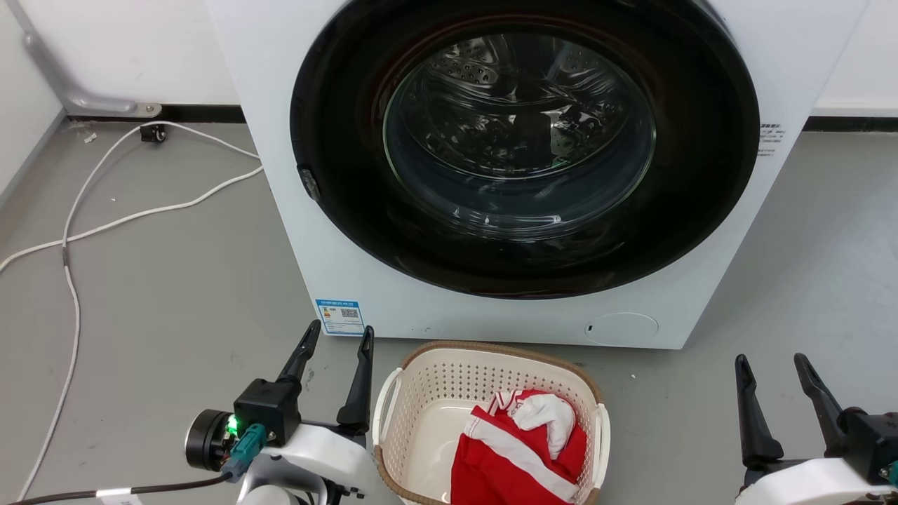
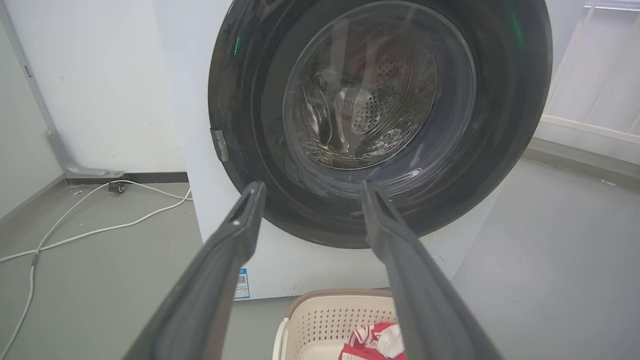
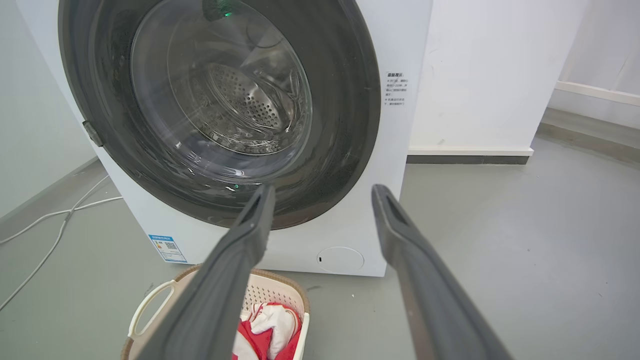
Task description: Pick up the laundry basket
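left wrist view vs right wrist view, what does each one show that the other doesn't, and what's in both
Left wrist view, not the right wrist view: the open left gripper and a small black caster at the wall base.
Right wrist view, not the left: the open right gripper and a printed text label on the washer's front, right of the door.
Both: the washer with its door shut, the laundry basket on the floor before it holding a red and white cloth, a blue sticker and a white cable.

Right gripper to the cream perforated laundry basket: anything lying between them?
Only bare grey floor lies between the right gripper and the cream perforated plastic laundry basket, per the head view.
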Motion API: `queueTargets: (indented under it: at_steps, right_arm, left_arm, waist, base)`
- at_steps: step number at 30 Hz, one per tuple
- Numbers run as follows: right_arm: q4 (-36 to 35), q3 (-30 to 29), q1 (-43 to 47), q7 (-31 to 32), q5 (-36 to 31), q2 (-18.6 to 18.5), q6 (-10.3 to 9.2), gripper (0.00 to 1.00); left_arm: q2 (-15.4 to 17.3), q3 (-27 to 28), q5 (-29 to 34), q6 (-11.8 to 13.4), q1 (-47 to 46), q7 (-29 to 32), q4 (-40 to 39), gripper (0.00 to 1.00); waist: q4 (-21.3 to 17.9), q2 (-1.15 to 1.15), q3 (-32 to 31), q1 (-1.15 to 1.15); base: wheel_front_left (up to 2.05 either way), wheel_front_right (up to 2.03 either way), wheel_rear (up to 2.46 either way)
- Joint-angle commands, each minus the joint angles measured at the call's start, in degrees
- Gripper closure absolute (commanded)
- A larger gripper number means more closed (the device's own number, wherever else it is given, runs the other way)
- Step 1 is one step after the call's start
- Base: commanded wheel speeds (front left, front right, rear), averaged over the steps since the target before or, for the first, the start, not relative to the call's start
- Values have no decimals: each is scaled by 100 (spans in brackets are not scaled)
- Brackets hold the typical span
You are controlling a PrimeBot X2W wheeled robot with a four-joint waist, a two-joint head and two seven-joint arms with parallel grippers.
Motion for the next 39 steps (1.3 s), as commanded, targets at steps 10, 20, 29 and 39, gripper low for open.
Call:
queueTargets:
  at_steps: [10,20,29,39]
  right_arm:
    - [14,11,113,-84,-161,-11,-1,0]
    - [108,3,50,-134,-72,-11,-1,0]
    - [298,-21,-67,-178,-25,-9,-1,0]
    - [675,-9,-439,-254,67,-8,-1,0]
  left_arm:
    - [9,-44,126,22,-80,-98,82,0]
    - [9,-35,23,36,-67,-97,145,0]
    - [8,-20,-8,64,-121,-97,264,0]
    - [174,-79,-75,-52,-855,-91,1152,0]
  waist:
    - [2,0,14,0]
    - [4,0,13,0]
    - [-25,0,33,0]
    - [-140,0,497,0]
  base:
    - [0,0,0]
    - [0,0,0]
    - [0,0,0]
    - [0,0,0]
